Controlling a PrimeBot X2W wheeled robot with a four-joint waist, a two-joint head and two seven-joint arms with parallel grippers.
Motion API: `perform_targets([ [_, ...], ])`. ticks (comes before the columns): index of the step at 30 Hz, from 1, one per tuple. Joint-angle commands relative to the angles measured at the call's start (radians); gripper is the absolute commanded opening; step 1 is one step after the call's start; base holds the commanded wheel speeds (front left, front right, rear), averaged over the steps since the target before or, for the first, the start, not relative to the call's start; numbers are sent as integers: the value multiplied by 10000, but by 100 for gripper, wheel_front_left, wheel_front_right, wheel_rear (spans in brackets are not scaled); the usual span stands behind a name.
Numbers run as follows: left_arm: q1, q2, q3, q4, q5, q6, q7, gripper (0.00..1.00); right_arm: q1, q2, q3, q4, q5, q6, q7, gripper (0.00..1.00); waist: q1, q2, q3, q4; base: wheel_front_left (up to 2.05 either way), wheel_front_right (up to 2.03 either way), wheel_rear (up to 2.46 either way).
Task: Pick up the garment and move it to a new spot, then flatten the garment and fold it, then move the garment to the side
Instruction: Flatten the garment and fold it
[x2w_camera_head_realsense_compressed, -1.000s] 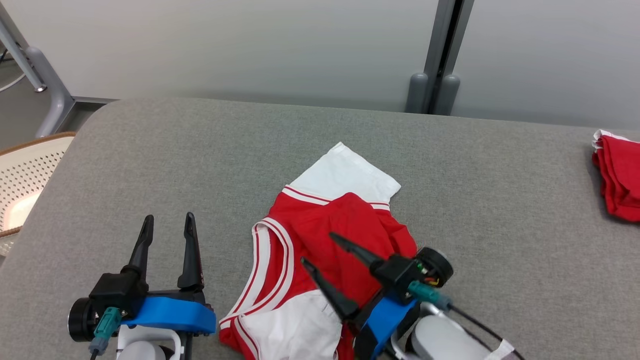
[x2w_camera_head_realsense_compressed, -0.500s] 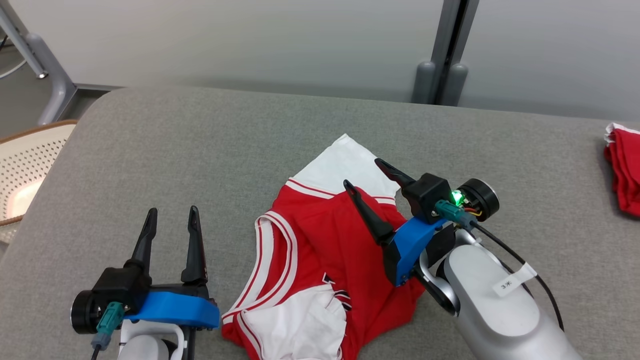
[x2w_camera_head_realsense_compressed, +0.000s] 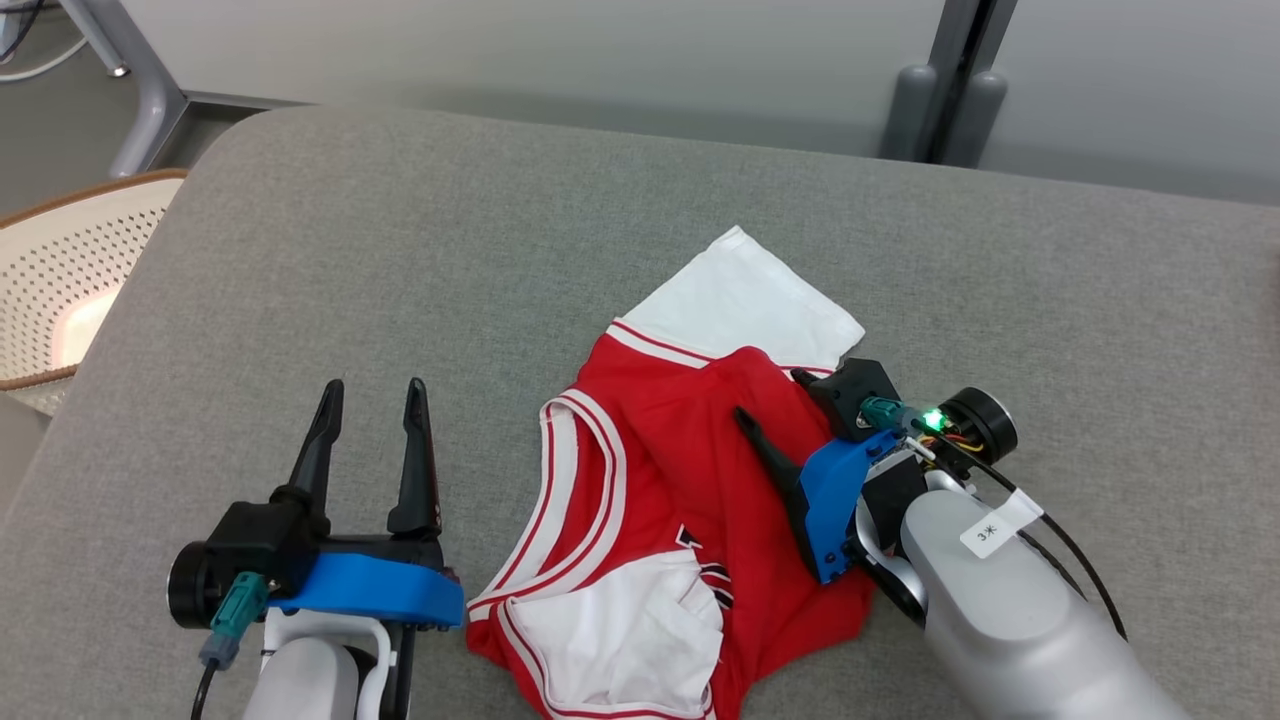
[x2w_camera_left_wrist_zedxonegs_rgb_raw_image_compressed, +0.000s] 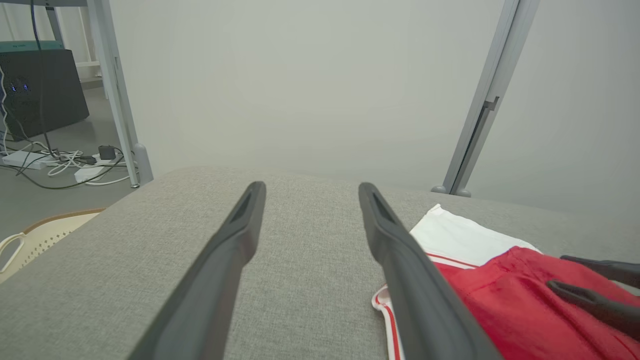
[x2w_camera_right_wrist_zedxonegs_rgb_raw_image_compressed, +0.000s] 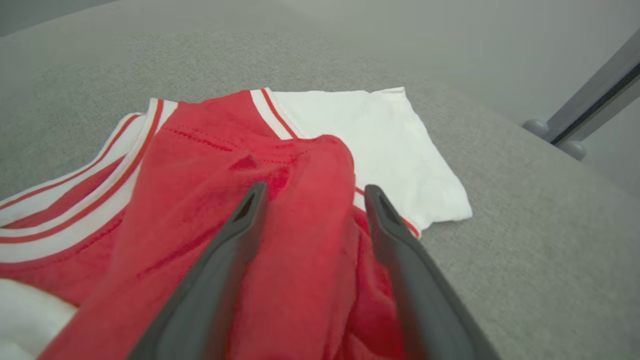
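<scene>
The garment (x2w_camera_head_realsense_compressed: 650, 470), a red jersey with white panels and striped trim, lies crumpled in the middle of the grey table (x2w_camera_head_realsense_compressed: 400, 250). My right gripper (x2w_camera_head_realsense_compressed: 768, 394) is open, low over the garment's right side. In the right wrist view its fingers straddle a raised red fold (x2w_camera_right_wrist_zedxonegs_rgb_raw_image_compressed: 305, 165), and the right gripper (x2w_camera_right_wrist_zedxonegs_rgb_raw_image_compressed: 316, 189) holds nothing. My left gripper (x2w_camera_head_realsense_compressed: 372, 390) stands open over bare table, left of the garment. Between the left gripper (x2w_camera_left_wrist_zedxonegs_rgb_raw_image_compressed: 311, 187) fingers there is only grey cloth; the garment (x2w_camera_left_wrist_zedxonegs_rgb_raw_image_compressed: 500, 285) lies to its right.
A cream perforated basket (x2w_camera_head_realsense_compressed: 60, 270) stands off the table's left edge. A grey post (x2w_camera_head_realsense_compressed: 950, 90) and a pale wall run behind the table's far edge. Cables (x2w_camera_left_wrist_zedxonegs_rgb_raw_image_compressed: 65, 160) lie on the floor at far left.
My right gripper has swung from the garment's near middle to its far right side and dropped onto the red fold, jaws open throughout. The head camera has shifted. My left gripper has kept still.
</scene>
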Motion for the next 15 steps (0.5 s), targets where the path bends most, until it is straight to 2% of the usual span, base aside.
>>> perform_targets([
  [1,-205,-17,-13,-6,-47,53,-45,100,-242,48,66,159,75,-1,-64,100,-1,0,86,66,0,0,0],
  [7,-331,-18,-235,62,-178,121,-45,100,-658,119,568,1057,414,-1,-193,100,-1,0,216,188,0,0,0],
  [8,-353,-18,-285,83,-197,133,-45,100,-734,127,652,1208,461,-1,-180,78,-1,0,224,225,0,0,0],
  [10,-380,-18,-338,121,-225,149,-45,100,-882,139,787,1433,604,-1,-304,0,-1,0,218,272,0,0,0],
  [15,-324,-19,-370,153,-292,237,-45,100,-1315,137,912,1778,825,-2,-950,0,-1,0,100,253,0,0,0],
])
